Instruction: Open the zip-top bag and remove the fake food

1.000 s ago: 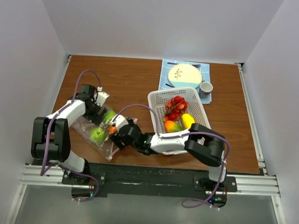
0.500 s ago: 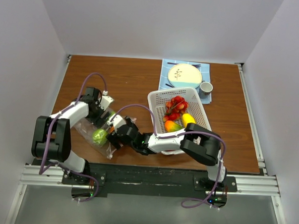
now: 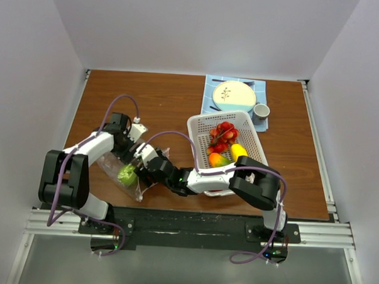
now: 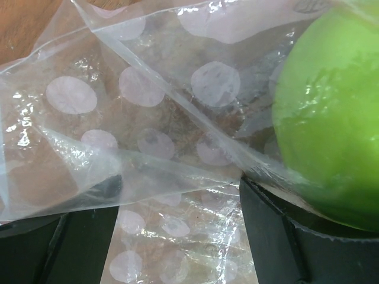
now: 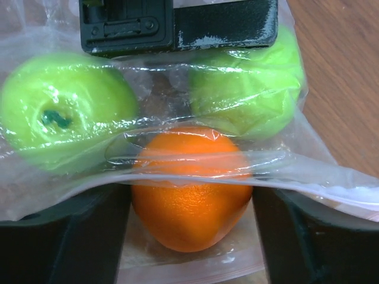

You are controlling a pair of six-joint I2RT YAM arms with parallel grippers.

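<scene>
The bag (image 3: 109, 169) lies crumpled on the counter (image 3: 172, 110) near its front-left corner, with both arms bent in over it. The white basket (image 3: 199, 127) stands well apart from it, toward the front edge and right of the middle. It holds red fruits (image 3: 222, 134), a lemon (image 3: 238, 151) and an orange-coloured piece. Behind the basket, by the back edge, a plate (image 3: 232, 93) and a cup (image 3: 261, 110) sit on a blue mat (image 3: 261, 87). From above, the arms cover most of the bag, and only one green fruit (image 3: 126, 174) shows through the plastic.

The wrist cameras show more. The right claw (image 5: 189, 207) has its fingers pressed to either side of an orange (image 5: 186, 177). A fold of the bag's film runs across the orange. Just behind the orange, two green fruits (image 5: 59, 112) lie under the plastic, with the black body of the other claw above them. The left claw (image 4: 180, 195) has its fingers spread apart and grips nothing. White-dotted film is draped across the gap, and a green fruit bulges against the right-hand finger (image 4: 284, 236).
</scene>
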